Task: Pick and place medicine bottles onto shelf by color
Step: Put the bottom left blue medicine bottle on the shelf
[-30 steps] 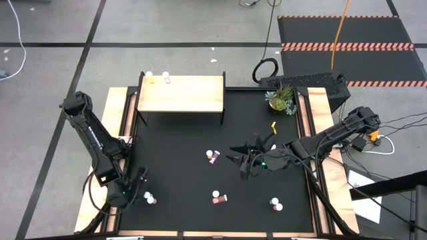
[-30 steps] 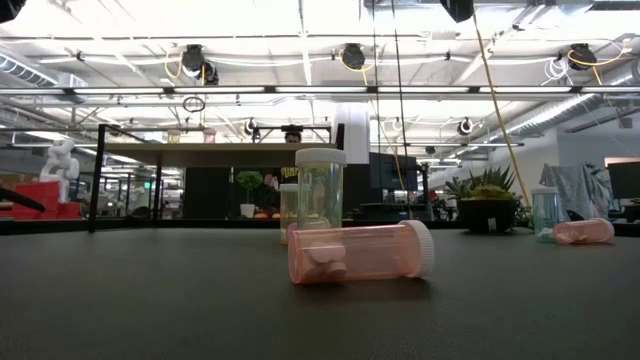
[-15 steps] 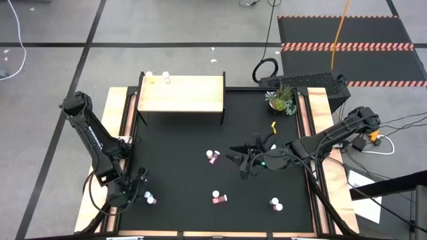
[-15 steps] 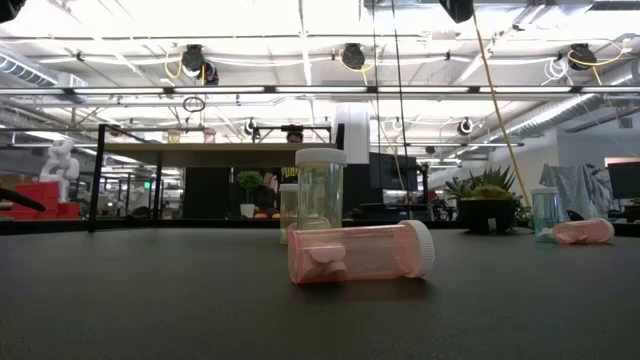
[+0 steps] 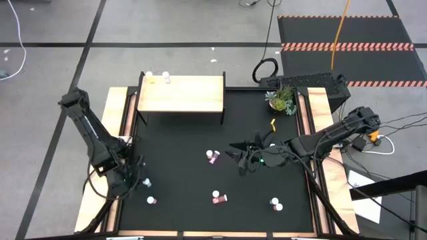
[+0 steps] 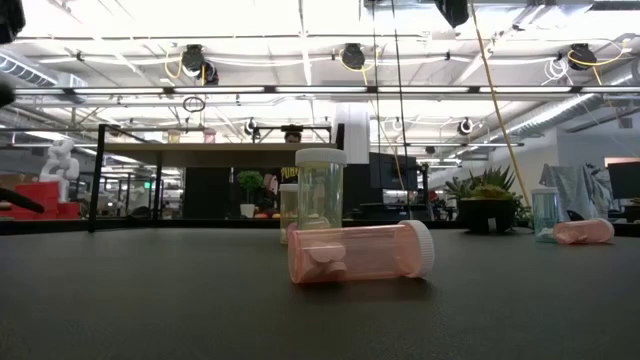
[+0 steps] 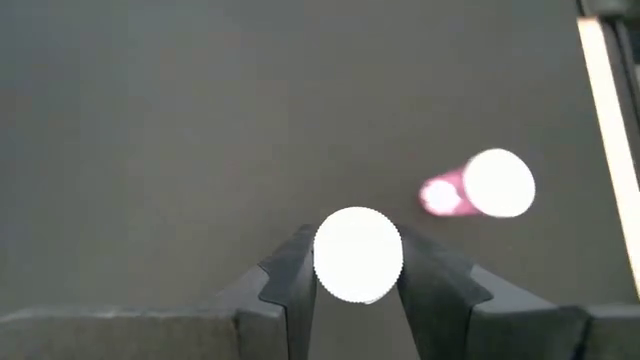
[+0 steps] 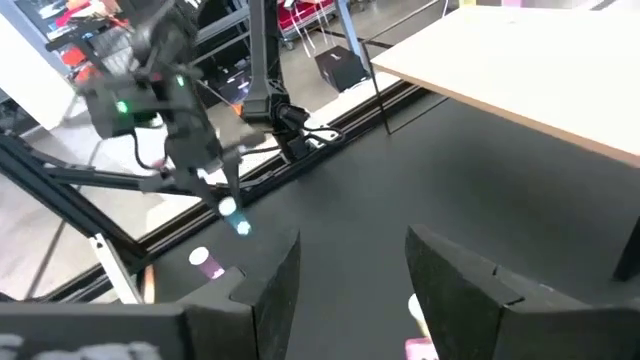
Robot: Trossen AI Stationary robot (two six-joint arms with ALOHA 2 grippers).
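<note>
My left claw [image 7: 358, 290] is clamped on a white-capped medicine bottle [image 7: 358, 254] over the near left part of the black surface [image 5: 180, 147], with a magenta bottle [image 7: 480, 186] standing just beside it below. My right claw [image 5: 239, 160] hangs spread and empty near the middle, beside another magenta bottle [image 5: 212, 157]. A pink bottle [image 6: 360, 253] lies on its side. The shelf [image 5: 181, 93] at the far edge carries two small bottles [image 5: 157, 79] at its far left corner.

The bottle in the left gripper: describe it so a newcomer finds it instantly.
Start at the black table's near left corner, where the left gripper hangs. The white-capped bottle is clamped between its fingers. Unlike the pink bottle beside it on the table, it is held.
</note>
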